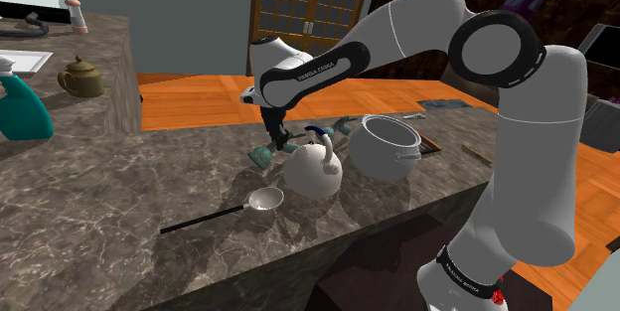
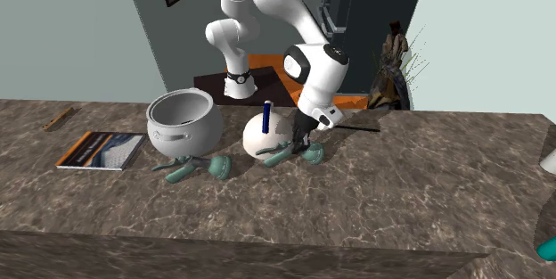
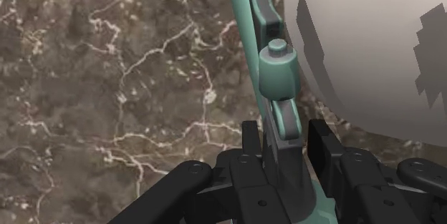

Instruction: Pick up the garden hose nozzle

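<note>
The claw (image 3: 283, 133) is down at the counter (image 3: 107, 79), its two fingers drawn in narrow and pressed on either side of the teal garden hose nozzle (image 3: 276, 72), gripping its handle just behind the knob. The nozzle seems to lie on the counter, close against the white kettle (image 3: 372, 44). Beyond the kettle, on the second exterior view's left, stand a grey pot (image 2: 183, 121) and another teal sprayer (image 2: 192, 168). I'd say the grasp is made; next comes a straight lift, clear of the kettle.
</note>
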### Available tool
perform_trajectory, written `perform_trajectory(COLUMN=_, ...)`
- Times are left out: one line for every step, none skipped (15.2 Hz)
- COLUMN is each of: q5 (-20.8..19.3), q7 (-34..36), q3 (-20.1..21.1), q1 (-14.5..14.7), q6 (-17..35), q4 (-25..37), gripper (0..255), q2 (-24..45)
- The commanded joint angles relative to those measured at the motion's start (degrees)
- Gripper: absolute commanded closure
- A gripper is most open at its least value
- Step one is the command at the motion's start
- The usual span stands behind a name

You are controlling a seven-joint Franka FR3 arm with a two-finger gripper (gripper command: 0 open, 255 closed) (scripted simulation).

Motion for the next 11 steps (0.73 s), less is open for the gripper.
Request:
perform_trajectory(q5=0.0, q7=0.0, q3=0.0, q1=0.0, q6=0.0, q4=-0.1, gripper=255, q2=0.0)
perform_trajectory(q5=0.1, q7=-0.1, q3=0.0, q1=0.0, q6=-0.6, q4=0.1, gripper=255, q2=-0.4)
perform_trajectory(q5=0.2, q7=-0.3, q3=0.1, q1=0.0, q6=-1.1, q4=0.3, gripper=255, q2=-0.8)
perform_trajectory(q5=0.3, q7=-0.4, q3=0.1, q1=0.0, q6=-1.8, q4=0.6, gripper=255, q2=-1.2)
perform_trajectory(q5=0.4, q7=-0.6, q3=0.1, q1=0.0, q6=-2.4, q4=0.8, gripper=255, q2=-1.5)
perform_trajectory(q5=0.4, q7=-0.7, q3=0.2, q1=0.0, q6=-3.0, q4=1.0, gripper=255, q2=-1.9)
perform_trajectory(q5=0.5, q7=-0.9, q3=0.2, q1=0.0, q6=-3.6, q4=1.3, gripper=255, q2=-2.3)
perform_trajectory(q5=0.6, q7=-1.0, q3=0.2, q1=0.0, q6=-4.2, q4=1.6, gripper=255, q2=-2.6)
perform_trajectory(q5=0.7, q7=-1.2, q3=0.2, q1=0.0, q6=-4.8, q4=1.9, gripper=255, q2=-3.0)
perform_trajectory(q5=0.8, q7=-1.3, q3=0.3, q1=0.0, q6=-5.4, q4=2.2, gripper=255, q2=-3.3)
perform_trajectory(q5=0.8, q7=-1.5, q3=0.3, q1=0.0, q6=-6.1, q4=2.5, gripper=255, q2=-3.6)
